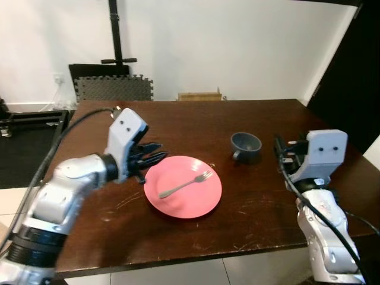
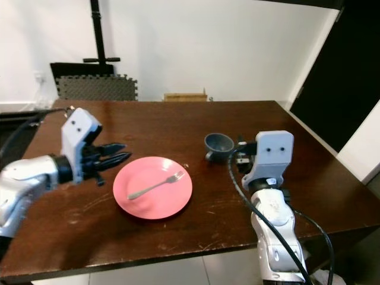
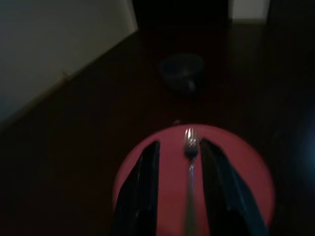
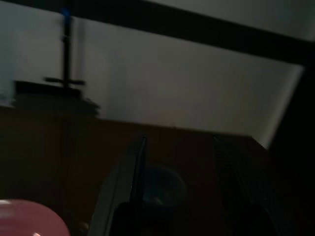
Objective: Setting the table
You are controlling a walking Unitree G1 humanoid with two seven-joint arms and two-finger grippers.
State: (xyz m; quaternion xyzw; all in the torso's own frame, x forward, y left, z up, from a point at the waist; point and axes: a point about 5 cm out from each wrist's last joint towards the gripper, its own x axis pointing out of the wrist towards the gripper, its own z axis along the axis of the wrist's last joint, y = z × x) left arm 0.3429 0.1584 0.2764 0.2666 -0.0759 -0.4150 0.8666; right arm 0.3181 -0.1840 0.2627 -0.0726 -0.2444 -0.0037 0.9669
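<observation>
Left fingers (image 1: 153,155) spread beside plate (image 1: 205,200) | fork (image 1: 186,184) on plate | cup (image 1: 246,146) beyond

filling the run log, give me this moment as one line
left gripper open at pink plate rim | fork lying on plate | right gripper open, aimed at grey cup | nothing held

Bare table (image 1: 178,127) beyond plate (image 1: 183,186); cup (image 1: 246,146) stands before right claw (image 1: 282,155).
</observation>
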